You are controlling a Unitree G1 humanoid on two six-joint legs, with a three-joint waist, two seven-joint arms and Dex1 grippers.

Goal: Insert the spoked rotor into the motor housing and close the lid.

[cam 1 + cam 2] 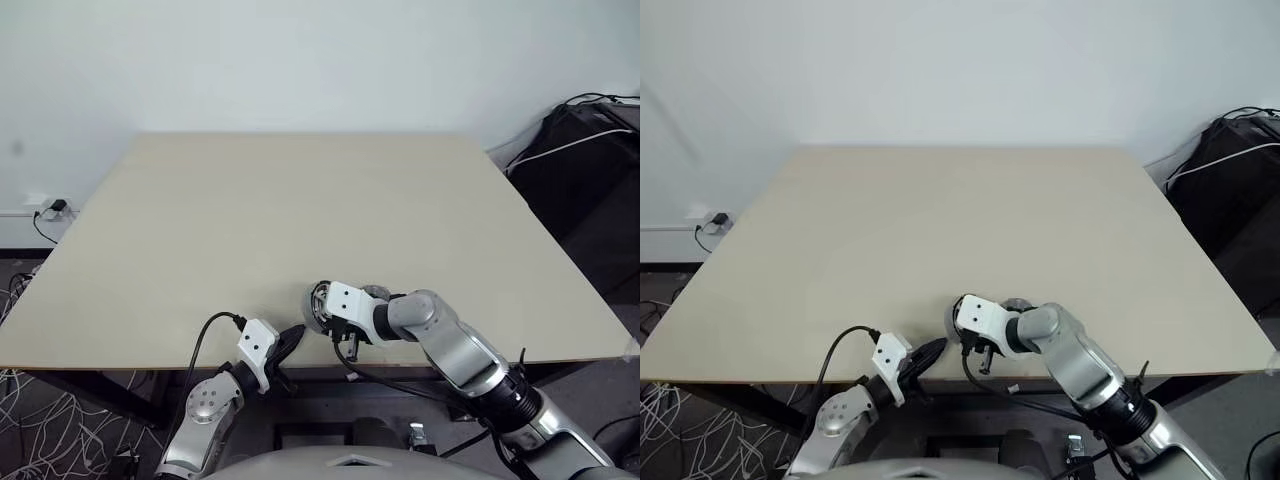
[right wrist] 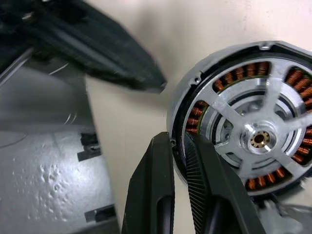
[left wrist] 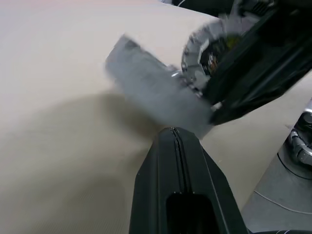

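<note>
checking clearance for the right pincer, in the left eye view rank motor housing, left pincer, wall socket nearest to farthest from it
1. motor housing, gripped by the right pincer at the near edge of the table.
2. left pincer, just to its left, shut.
3. wall socket, far back left, beyond the table.

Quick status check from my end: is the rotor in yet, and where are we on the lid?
Done: the spoked rotor already sits inside the motor housing, copper windings showing between its spokes. In hand: the right gripper pinches the housing's rim near the table's front edge; the left gripper is shut and empty. Left: closing the lid, which isn't on yet.
</note>
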